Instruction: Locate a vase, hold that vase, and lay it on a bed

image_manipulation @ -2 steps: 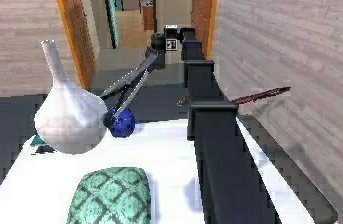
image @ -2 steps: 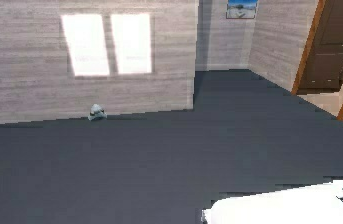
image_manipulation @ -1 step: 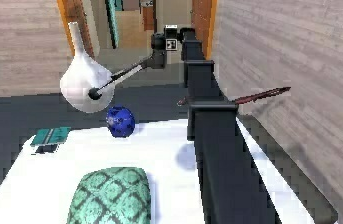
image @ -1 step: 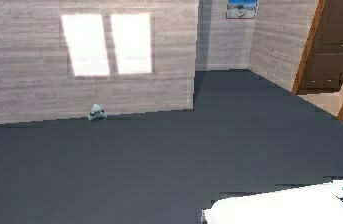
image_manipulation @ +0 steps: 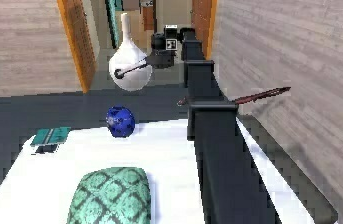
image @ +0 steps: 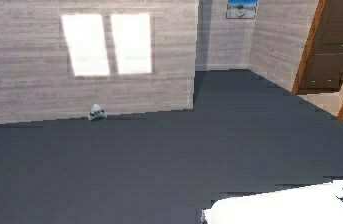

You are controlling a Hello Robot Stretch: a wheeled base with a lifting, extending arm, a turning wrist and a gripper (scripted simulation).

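A white vase (image_manipulation: 126, 52) with a round belly and a narrow neck hangs at the far end of my gripper (image_manipulation: 131, 72), clear of every surface, so the gripper holds it. The dark arm (image_manipulation: 214, 130) rises from the bottom edge of the arm side view. Beneath the arm and the vase lies a white bed (image_manipulation: 169, 165). A corner of the bed (image: 279, 208) also shows at the forward view's bottom right.
On the bed lie a blue ball (image_manipulation: 120, 121), a green patterned pillow (image_manipulation: 109, 195) and a teal flat item (image_manipulation: 49, 135). A wood-framed doorway (image_manipulation: 79, 45) opens beyond. In the forward view, a small grey object (image: 96, 113) sits by the wall and a brown door (image: 329, 45) stands at the right.
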